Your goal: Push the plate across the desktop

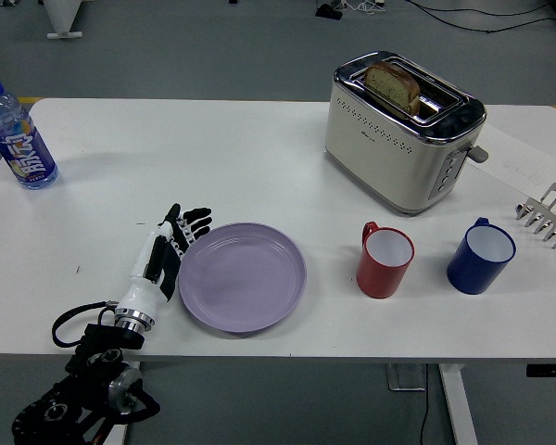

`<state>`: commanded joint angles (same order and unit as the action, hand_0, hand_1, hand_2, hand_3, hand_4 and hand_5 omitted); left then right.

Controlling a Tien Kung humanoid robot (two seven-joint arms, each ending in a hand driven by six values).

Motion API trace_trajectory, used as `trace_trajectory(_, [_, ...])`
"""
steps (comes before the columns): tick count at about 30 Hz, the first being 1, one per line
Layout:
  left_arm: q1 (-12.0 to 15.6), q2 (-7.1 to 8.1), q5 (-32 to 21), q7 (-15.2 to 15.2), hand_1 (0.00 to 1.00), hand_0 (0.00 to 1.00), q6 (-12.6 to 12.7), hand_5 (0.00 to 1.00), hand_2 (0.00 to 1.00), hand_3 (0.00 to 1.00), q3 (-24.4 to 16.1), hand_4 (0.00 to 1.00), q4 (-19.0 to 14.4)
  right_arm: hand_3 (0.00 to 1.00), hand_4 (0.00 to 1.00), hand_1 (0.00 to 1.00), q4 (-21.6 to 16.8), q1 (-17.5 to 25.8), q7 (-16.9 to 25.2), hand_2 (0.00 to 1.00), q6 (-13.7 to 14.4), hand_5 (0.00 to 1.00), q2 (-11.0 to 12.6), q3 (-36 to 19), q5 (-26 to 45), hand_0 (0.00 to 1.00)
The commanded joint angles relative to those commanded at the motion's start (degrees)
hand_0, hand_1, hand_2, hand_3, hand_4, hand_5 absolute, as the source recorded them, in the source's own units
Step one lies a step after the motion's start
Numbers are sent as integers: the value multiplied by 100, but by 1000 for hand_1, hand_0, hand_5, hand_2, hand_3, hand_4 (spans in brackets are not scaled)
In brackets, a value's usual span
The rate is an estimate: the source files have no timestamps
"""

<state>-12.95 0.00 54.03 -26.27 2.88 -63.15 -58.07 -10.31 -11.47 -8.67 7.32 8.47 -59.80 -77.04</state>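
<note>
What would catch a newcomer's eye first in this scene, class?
Probably the lilac plate near the table's front edge, with the robot's left hand flat against its left rim, fingers spread. Next, the cream toaster at the back right with a slice of bread sticking up, and the red mug and blue mug in front of it.

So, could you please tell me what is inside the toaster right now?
A slice of bread stands in one slot of the toaster, its top sticking out. Its lower part is hidden inside.
</note>
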Motion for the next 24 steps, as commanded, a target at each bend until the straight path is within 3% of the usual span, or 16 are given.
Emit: trace_trajectory(24, [-59,0,-91,-3,793,760,-12,998,782,642,372,612,-97,611,187,604,0,-16,-7,669,-1,119,1,-26,-25,638])
